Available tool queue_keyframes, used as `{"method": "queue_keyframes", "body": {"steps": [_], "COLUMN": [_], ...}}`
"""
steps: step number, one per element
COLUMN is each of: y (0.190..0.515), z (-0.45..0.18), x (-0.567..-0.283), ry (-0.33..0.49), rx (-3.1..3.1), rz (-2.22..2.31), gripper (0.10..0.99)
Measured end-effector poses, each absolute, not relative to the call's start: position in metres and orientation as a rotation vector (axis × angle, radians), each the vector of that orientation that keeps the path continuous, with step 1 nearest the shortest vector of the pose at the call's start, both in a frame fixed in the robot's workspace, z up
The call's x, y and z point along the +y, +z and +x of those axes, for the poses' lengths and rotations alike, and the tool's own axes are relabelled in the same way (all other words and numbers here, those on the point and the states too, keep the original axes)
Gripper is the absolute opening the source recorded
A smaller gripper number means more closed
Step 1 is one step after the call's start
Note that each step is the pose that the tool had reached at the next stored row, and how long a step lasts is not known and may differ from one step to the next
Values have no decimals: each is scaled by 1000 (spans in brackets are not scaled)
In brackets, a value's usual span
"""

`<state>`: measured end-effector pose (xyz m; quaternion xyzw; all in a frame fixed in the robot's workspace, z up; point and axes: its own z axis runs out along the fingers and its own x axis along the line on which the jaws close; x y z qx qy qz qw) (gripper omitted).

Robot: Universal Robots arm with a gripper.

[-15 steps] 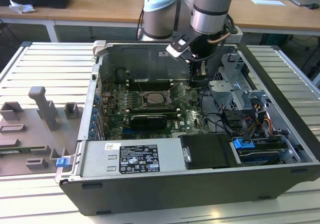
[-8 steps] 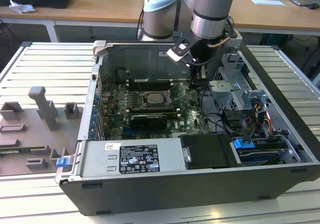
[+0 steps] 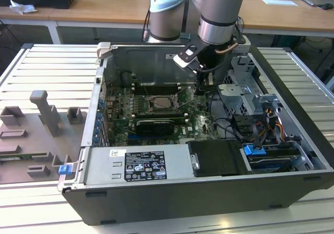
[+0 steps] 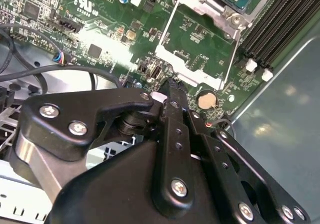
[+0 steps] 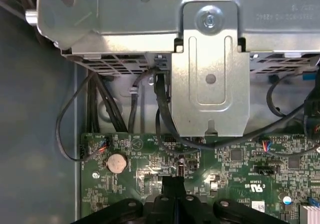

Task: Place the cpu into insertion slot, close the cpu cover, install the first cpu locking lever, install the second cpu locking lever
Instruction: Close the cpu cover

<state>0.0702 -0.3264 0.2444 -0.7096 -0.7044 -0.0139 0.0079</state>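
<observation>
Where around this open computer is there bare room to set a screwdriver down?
Bare slatted table shows behind the grey fixture blocks, and again on the exterior view's right of the case. Crowded: cables by the drive cage, and the board around the insertion slot, where the tool hangs.

Light wooden desks strewn with papers stand behind a ribbed grey metal worktable.
</observation>
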Motion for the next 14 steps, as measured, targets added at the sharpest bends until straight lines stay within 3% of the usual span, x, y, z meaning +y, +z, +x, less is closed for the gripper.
{"method": "queue_keyframes", "body": {"steps": [14], "y": [247], "z": [49], "x": [-326], "ry": [-36], "rx": [-2199], "rz": [-2215], "gripper": [106]}}
